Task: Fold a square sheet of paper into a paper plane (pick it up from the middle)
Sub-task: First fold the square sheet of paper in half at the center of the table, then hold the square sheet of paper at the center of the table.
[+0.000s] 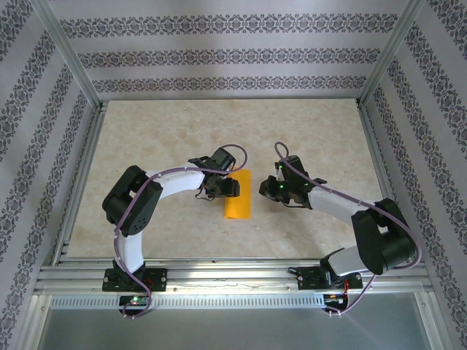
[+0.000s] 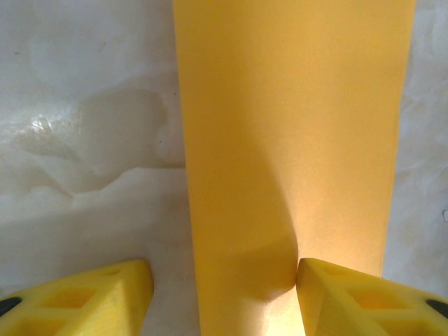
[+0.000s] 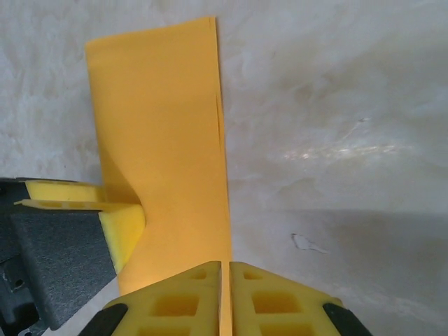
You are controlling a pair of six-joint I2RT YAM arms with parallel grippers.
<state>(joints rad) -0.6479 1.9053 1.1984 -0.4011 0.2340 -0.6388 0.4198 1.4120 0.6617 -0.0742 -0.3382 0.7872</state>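
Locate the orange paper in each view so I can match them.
Top external: paper mid-table, frame centre.
Left wrist: centre, top to bottom, left gripper astride its edge.
Right wrist: left of centre, edge pinched by right gripper.
Shared landmark: left gripper's yellow finger touching the paper.

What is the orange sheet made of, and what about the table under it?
The sheet looks like thin matte paper: it holds a sharp crease and bends softly. The table looks like polished stone or a marble-print laminate, pale and veined with a soft shine; can't tell which.
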